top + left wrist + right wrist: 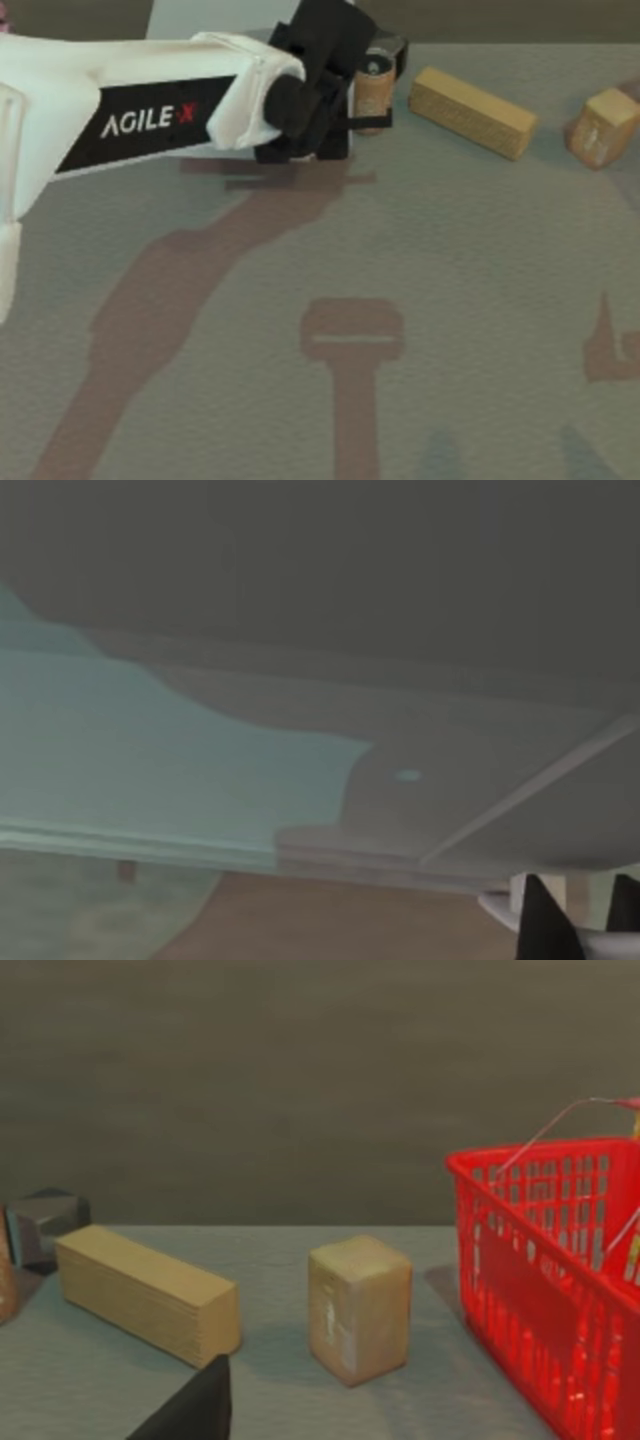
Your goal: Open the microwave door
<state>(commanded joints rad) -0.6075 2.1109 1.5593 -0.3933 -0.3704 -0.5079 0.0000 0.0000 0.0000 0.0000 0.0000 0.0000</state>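
**Left arm reached over to the microwave at the table's far edge**

Left arm (pixel 150 110) lay across the top view from 9 o'clock toward 12, white casing with black AGILE-X band. Left gripper (pixel 335 95) sat at about 12 o'clock, black wrist block covering most of what was below it. How far its claw was open, or what it held: cannot tell. Only dark finger tips (pixel 545 925) showed at one edge of the left wrist view.

Microwave (pixel 195 18): just a pale white-silver slab visible at the far edge, 11 to 12 o'clock, rest hidden under the arm. Left wrist view was filled with a close pale teal-grey surface (pixel 150 750) and grey panels (pixel 470 750); could not tell which part was the microwave door.

Brown can (pixel 372 92) stood upright right beside the gripper, touching or nearly so, partly covered by it. A dark grey block (pixel 390 52) sat just behind the can. Long tan block (pixel 472 112) lay at 1 o'clock, apart from the can. Smaller tan block (pixel 603 125) at 2 o'clock near the right edge. Red basket (pixel 560 1280) showed only in the right wrist view, near the small block.

Right arm not in the top view; only a dark bit of its gripper (pixel 190 1410) showed in its own camera, claw state cannot tell. Grey table (pixel 450 300) carried arm shadows.
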